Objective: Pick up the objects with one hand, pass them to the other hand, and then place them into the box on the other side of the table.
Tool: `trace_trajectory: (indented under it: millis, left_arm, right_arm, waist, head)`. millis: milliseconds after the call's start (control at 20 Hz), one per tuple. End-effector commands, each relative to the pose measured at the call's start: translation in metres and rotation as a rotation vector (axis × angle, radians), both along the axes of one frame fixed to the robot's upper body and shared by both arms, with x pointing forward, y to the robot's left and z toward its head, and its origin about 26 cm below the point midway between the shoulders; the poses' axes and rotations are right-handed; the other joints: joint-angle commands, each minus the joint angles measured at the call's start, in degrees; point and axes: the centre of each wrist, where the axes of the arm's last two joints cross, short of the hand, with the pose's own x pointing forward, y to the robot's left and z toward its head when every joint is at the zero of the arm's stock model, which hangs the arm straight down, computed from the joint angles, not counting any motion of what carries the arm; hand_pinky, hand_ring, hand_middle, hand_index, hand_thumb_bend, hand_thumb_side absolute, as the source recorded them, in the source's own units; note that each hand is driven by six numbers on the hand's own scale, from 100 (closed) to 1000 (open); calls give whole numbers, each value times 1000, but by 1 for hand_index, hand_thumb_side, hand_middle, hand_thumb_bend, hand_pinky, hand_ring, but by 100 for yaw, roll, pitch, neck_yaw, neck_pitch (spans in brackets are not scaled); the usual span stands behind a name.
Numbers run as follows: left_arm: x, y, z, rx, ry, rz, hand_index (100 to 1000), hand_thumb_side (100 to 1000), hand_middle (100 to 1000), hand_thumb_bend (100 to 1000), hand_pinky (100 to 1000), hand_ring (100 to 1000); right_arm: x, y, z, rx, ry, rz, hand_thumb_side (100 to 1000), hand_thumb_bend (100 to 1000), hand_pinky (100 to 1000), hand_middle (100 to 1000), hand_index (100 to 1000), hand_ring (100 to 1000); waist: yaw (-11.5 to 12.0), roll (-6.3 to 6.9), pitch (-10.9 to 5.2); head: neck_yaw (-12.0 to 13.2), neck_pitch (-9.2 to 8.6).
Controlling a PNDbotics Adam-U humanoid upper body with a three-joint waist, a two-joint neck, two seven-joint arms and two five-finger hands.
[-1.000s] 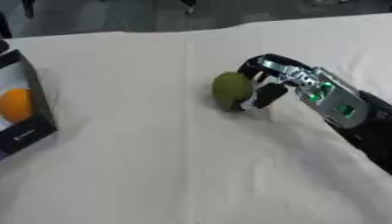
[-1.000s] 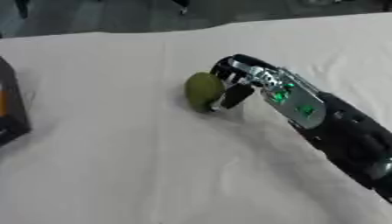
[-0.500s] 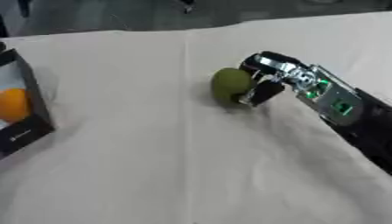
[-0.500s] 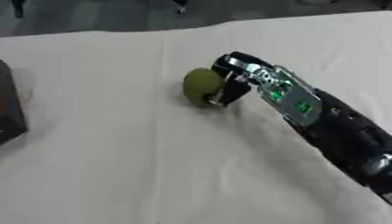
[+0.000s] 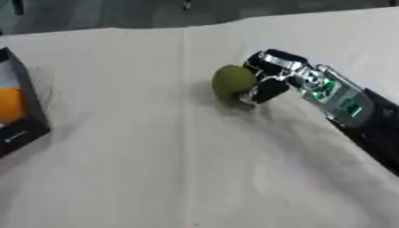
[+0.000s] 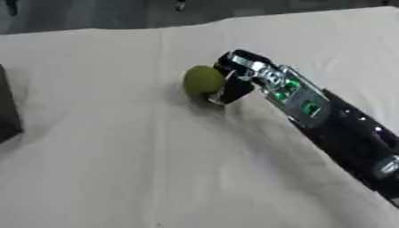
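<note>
Right hand [image 5: 269,80] w/ fingers curled round green fruit [image 5: 232,82] on table [image 5: 156,156]; box [image 5: 19,111] far left.

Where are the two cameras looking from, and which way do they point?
Left eye view: sits in the robot's head, looking down at the cloth-covered table; shows the right hand curled round the round olive-green fruit, and the black box holding an orange thing at the left edge.
Right eye view: same head, a little to the side, also looking down; shows the same hand and arm, with only a sliver of the box.
Shared: fruit, right hand, table. The left hand shows in neither.
</note>
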Motion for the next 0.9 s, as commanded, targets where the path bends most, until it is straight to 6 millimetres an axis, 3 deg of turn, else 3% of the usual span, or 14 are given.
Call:
trace_trajectory:
  millis: [50,550,900]
  left_arm:
    - [-3,8,11,32,-36,23,791,497,780,756,796,721]
    - [-3,8,13,84,-29,35,788,443,776,779,797,724]
    - [-2,-2,16,149,-1,-20,794,408,775,797,798,729]
  right_arm:
    - [-13,4,22,11,-72,20,100,319,703,440,497,699]
    - [-35,23,29,37,-112,72,100,303,701,443,518,701]
    - [-46,35,27,65,-158,92,100,302,700,440,518,702]
  waist:
    - [-35,66,-302]
    - [-217,67,-534]
    - [-322,53,-622]
  head:
    - [59,63]
    - [259,232]
    - [415,285]
